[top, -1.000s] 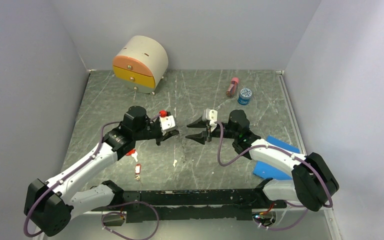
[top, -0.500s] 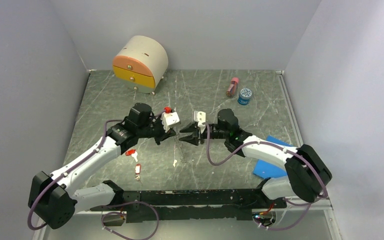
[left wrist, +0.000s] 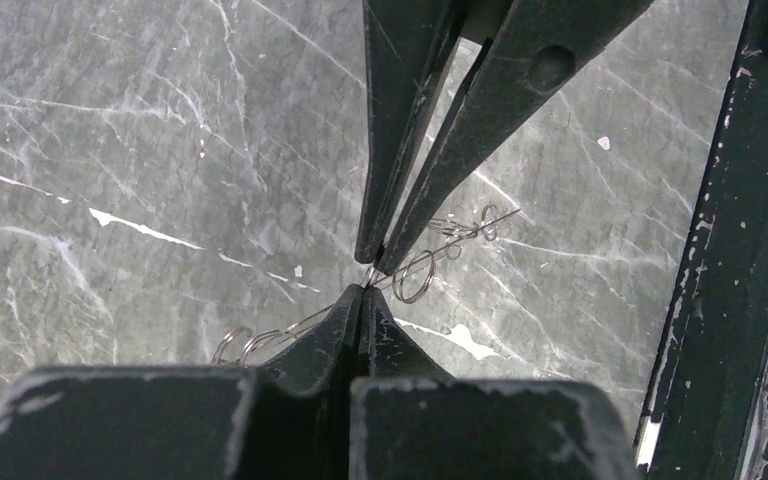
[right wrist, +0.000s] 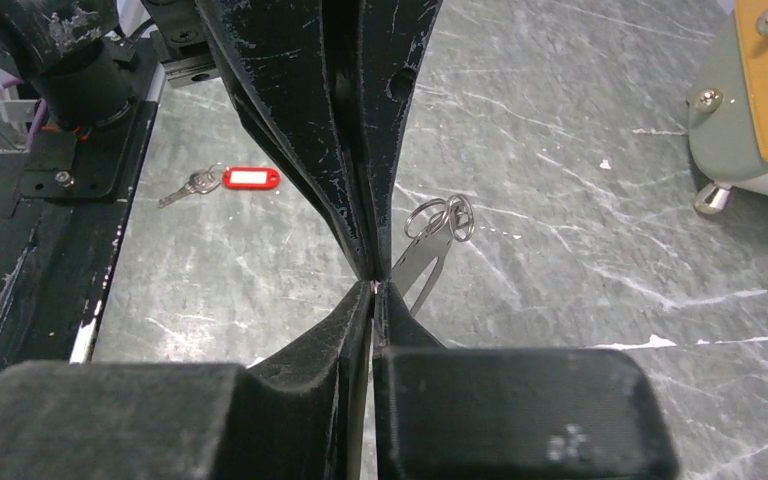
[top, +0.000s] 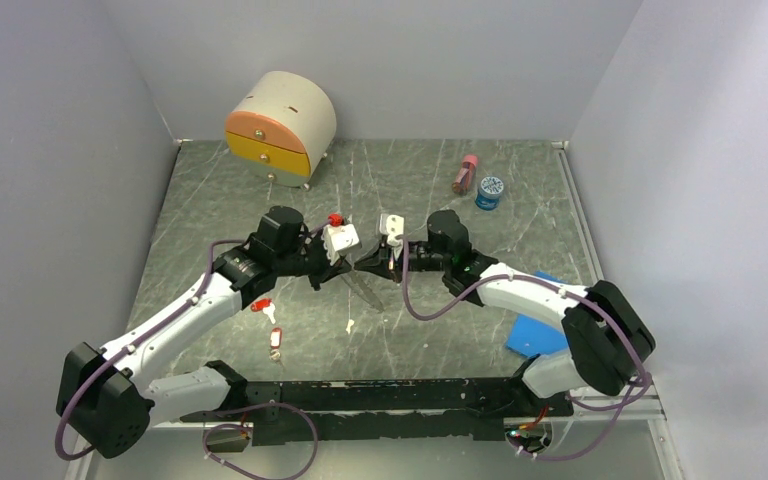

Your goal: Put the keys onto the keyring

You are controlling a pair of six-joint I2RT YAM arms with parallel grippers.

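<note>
Grey walls close in a dark grey, white-veined marble-patterned bench (top: 260,200). From above, the two arms reach inward and meet near the middle of it. The left fingers (top: 335,272) and the right fingers (top: 373,262) point at each other, tip to tip. The metal piece between them shows as a long grey strip from this height. Two small metal keys with red oblong plastic tags lie on the bench near the left forearm, one key (top: 263,306) just beside it and the other key (top: 276,342) nearer the arm bases. A round-topped beige drawer chest (top: 280,125) with orange and yellow fronts stands at the far left. A pink bottle (top: 465,175) and a round blue-lidded jar (top: 490,190) stand at the far right, and a flat blue object (top: 540,330) lies by the right arm.

At the left wrist, the left fingers (left wrist: 335,325) are pressed together on the thin silvery wire keyring (left wrist: 415,277). The right fingers (left wrist: 480,110) come down from above and pinch the same wire just beside them. Small coiled loops show on either side of the two grips, above the bench.

At the right wrist, the right fingers (right wrist: 340,330) are together on the keyring (right wrist: 438,222), and the left fingers (right wrist: 290,100) meet them from above. One red-tagged key (right wrist: 230,180) lies on the bench to the left.
</note>
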